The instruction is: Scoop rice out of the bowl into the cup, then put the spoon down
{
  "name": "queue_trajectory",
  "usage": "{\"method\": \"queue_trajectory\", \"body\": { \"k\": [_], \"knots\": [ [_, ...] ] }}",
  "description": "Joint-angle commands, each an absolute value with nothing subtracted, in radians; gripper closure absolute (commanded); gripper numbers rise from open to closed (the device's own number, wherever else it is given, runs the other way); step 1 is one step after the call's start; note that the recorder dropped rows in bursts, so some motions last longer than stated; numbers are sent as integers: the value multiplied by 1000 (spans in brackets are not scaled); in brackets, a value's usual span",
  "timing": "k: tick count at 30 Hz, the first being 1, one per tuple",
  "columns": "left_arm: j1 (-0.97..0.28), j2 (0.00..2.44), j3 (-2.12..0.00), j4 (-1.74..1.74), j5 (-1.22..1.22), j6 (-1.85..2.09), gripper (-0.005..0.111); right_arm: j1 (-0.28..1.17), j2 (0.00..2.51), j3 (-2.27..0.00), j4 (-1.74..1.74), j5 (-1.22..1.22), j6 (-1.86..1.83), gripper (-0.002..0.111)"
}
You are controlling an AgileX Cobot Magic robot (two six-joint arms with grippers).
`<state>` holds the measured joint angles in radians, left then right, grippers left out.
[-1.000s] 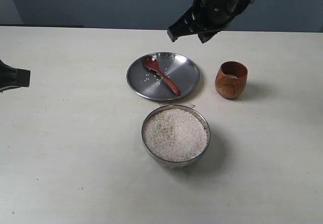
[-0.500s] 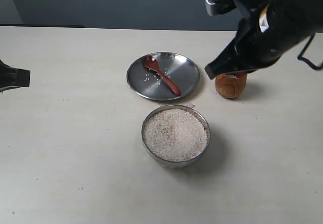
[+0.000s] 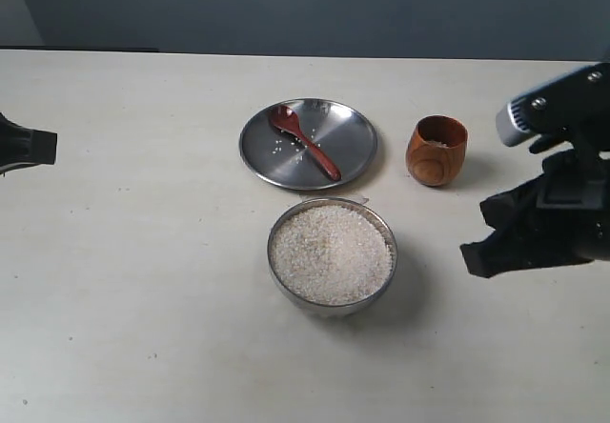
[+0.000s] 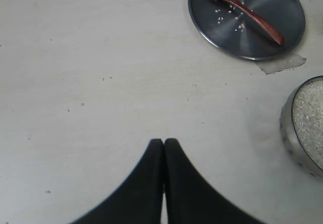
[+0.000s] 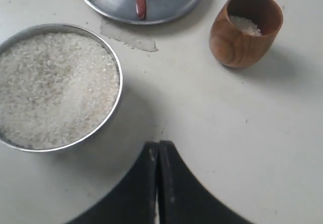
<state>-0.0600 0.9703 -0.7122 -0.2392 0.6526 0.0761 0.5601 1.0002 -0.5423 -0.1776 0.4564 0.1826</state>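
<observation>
The steel bowl [image 3: 333, 254] stands at the middle front, heaped with white rice [image 3: 330, 251]. Behind it the dark red wooden spoon [image 3: 304, 140] lies on the flat steel plate [image 3: 351, 132], among a few loose grains. The wooden cup [image 3: 437, 150] stands right of the plate with a little rice [image 5: 246, 25] in it. My right gripper [image 3: 474, 259] is shut and empty, to the right of the bowl and in front of the cup. My left gripper [image 3: 50, 144] is shut and empty at the far left edge. The left wrist view also shows the spoon [image 4: 243, 11] and the bowl [image 4: 292, 133].
A strip of clear tape [image 5: 128, 36] sticks to the table between plate and bowl. The pale table [image 3: 143, 299] stretches wide on the left and front. The table's far edge meets a dark wall [image 3: 286, 4].
My right arm has swung from above the plate's far side, past the cup, down to the right of the bowl. The left gripper, spoon, bowl and cup have not moved.
</observation>
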Motion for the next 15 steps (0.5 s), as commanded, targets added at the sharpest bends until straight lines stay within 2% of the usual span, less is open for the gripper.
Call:
{"method": "queue_trajectory", "body": {
  "k": [1, 15],
  "knots": [
    [-63, 972, -717, -242, 644, 76, 106, 558, 915, -495, -79, 492, 187, 109],
    [-63, 972, -717, -242, 644, 76, 106, 558, 901, -495, -76, 535, 187, 109]
  ]
}}
